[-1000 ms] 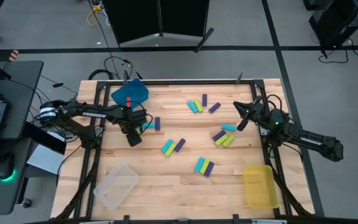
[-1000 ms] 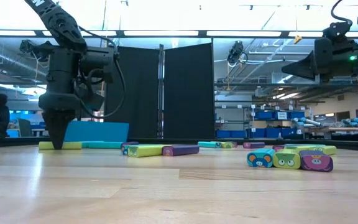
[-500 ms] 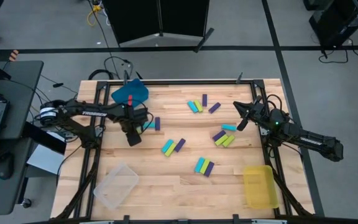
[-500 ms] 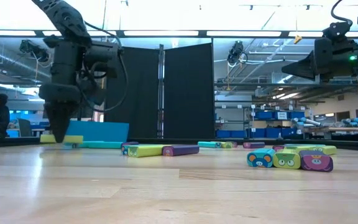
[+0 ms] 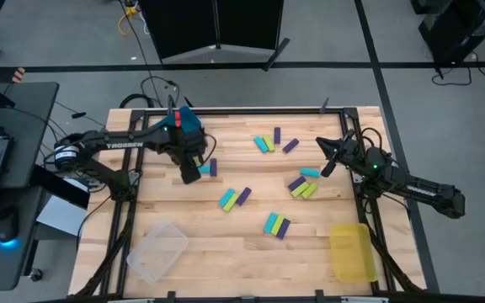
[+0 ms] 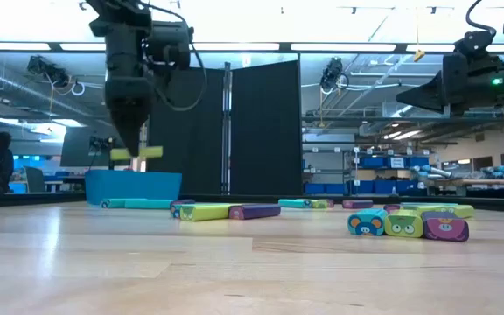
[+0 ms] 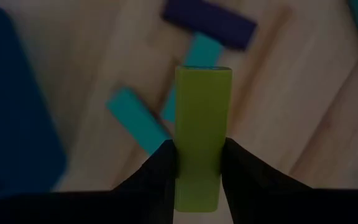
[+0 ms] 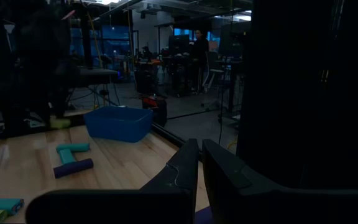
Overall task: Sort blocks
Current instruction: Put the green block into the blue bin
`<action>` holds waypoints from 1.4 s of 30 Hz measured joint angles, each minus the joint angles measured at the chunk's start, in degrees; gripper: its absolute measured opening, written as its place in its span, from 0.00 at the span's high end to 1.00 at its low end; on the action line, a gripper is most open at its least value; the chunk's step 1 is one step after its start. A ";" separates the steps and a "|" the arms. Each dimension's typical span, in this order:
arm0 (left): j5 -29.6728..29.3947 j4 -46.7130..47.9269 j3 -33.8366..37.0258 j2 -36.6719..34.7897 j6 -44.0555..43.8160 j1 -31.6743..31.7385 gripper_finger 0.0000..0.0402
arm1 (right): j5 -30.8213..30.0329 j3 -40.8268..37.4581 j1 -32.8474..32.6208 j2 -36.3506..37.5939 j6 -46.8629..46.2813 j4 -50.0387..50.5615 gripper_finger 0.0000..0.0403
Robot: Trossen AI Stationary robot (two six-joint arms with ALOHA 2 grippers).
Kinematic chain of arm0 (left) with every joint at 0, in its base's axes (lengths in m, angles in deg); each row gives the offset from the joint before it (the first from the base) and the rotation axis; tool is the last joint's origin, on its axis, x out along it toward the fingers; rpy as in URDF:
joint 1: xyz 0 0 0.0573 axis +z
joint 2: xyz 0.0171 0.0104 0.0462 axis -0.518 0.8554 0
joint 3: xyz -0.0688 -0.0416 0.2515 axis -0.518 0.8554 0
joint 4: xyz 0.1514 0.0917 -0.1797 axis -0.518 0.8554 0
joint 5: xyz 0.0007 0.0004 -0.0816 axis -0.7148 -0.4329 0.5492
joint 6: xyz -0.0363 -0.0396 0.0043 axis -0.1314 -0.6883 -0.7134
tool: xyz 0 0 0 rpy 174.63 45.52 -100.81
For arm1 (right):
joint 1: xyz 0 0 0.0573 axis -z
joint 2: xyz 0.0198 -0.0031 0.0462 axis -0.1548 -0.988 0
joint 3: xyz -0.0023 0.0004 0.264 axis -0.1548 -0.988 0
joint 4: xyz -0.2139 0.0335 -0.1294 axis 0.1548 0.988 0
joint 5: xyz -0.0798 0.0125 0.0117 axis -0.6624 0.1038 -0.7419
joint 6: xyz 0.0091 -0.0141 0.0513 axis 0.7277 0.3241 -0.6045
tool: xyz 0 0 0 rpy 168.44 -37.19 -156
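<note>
The left gripper was closed on a lime green block, a plain rectangular bar with rounded corners, pinched across its narrow width between both fingers. In the low view the block hung level, well above the worktop and over the blue bin. Below it on the wood lay two cyan blocks and a purple block. The remaining blocks lay scattered in small mixed clusters across the middle and right of the worktop. The right gripper was raised near the right edge, its fingers nearly together, holding nothing.
</note>
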 joint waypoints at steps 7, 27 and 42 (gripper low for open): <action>-3.11 3.35 -5.69 -0.02 5.72 8.24 0.74 | 0.00 0.00 0.01 -0.01 0.00 0.00 0.91; -0.26 -1.90 -6.78 9.00 15.94 32.93 0.74 | -0.02 0.00 0.15 0.00 0.90 -0.42 0.91; 0.70 -5.77 -6.82 16.71 16.44 34.44 0.74 | 0.00 0.00 0.15 -0.01 0.80 -0.55 0.91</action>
